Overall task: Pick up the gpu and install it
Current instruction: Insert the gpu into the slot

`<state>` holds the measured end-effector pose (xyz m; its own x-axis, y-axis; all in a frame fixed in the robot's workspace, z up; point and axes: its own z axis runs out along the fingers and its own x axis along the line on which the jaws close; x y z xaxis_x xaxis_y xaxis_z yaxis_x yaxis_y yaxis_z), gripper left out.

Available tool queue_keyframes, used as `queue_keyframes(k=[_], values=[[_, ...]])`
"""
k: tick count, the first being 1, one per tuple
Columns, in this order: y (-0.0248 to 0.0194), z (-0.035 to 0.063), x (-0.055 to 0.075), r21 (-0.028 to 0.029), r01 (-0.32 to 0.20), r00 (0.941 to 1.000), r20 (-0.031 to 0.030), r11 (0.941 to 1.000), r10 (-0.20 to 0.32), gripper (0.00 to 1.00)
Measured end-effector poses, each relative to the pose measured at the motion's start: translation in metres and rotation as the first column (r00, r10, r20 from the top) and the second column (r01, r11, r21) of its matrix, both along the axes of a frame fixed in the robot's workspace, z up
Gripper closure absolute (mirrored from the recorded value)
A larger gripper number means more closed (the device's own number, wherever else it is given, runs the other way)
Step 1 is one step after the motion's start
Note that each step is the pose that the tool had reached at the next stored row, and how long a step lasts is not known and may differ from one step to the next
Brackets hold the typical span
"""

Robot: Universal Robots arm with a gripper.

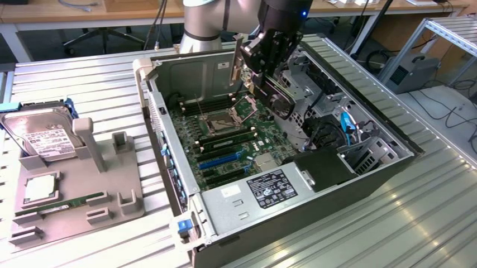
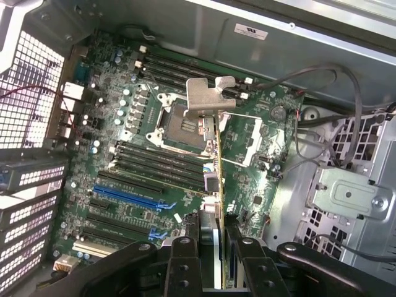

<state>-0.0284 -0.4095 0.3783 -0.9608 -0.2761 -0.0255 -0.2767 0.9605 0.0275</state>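
The arm comes in from the far side in the exterior view, its wrist bent so that the black tool points steeply downward. Its two fingers are clamped on the gpu, gripping the card edge-on between them.

nothing truly legible anywhere. white label on the hard drive: rows of dark print, too fine to read. black label on the power supply housing: white print and small marks, unreadable. white sticker on the case wall: possibly a certification mark, plus tiny unreadable lines.
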Motion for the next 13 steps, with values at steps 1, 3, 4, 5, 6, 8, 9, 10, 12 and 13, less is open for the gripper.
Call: queue_keyframes(k=[1, 3, 4, 5, 6, 8, 9, 10, 12, 13], values=[[0.0, 0.0, 0.0, 0.0001, -0.001, 1.0, 0.0, 1.0, 0.001, 0.73], [0.0, 0.0, 0.0, 0.0, -0.004, 1.0, 0.0001, 1.0, 0.004, 0.73], [0.0, 0.0, 0.0, 0.0, -0.006, 1.0, 0.0, 1.0, 0.006, 0.73], [0.0, 0.0, 0.0, 0.0001, -0.006, 1.0, 0.0001, 1.0, 0.006, 0.73], [0.0, 0.0, 0.0, 0.0, -0.007, 1.0, 0.0001, 1.0, 0.007, 0.73], [0.0, 0.0, 0.0, 0.0, -0.01, 1.0, 0.0, 1.0, 0.01, 0.73], [0.0, 0.0, 0.0, 0.0, -0.011, 0.9999, 0.0, 0.9999, 0.011, 0.73], [0.0, 0.0, 0.0, 0.0, -0.011, 0.9999, 0.0, 0.9999, 0.011, 0.73], [0.0, -0.0001, 0.0, 0.0, -0.013, 0.9999, 0.0, 0.9999, 0.013, 0.73], [0.0, 0.0, 0.0, 0.0, -0.015, 0.9999, 0.0, 0.9999, 0.015, 0.73]])
